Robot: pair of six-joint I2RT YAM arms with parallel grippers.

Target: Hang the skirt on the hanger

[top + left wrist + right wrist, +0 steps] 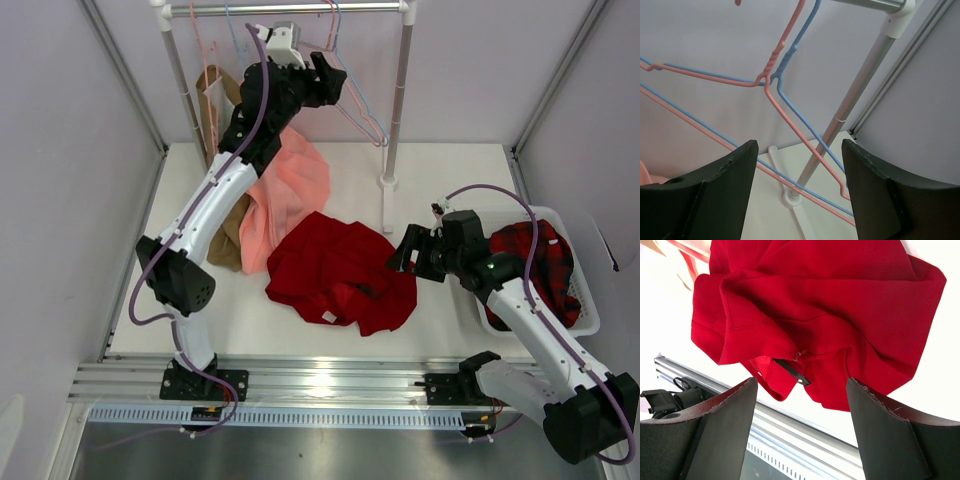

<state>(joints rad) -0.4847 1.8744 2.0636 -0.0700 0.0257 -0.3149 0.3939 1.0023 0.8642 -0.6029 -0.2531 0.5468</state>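
Note:
The dark red skirt (338, 272) lies crumpled on the white table, and it fills the upper part of the right wrist view (820, 305). My right gripper (402, 250) is open and empty, hovering well above the skirt's right edge; in its own view (801, 430) the jaws stand wide apart with the skirt's hem between and beyond them. The pale pink hanger (771, 65) hangs on the rail beside a light blue hanger (790, 52); it also shows in the top view (330, 30). My left gripper (338, 80) is raised to the rack, open and empty (800, 190), just short of the hanger wires.
A salmon-pink garment (285, 195) lies left of the skirt, under the left arm. A brown garment (215, 100) hangs at the rack's left. The rack's right pole (397, 100) stands behind the skirt. A white basket (590, 315) holds plaid cloth (540, 265) at right.

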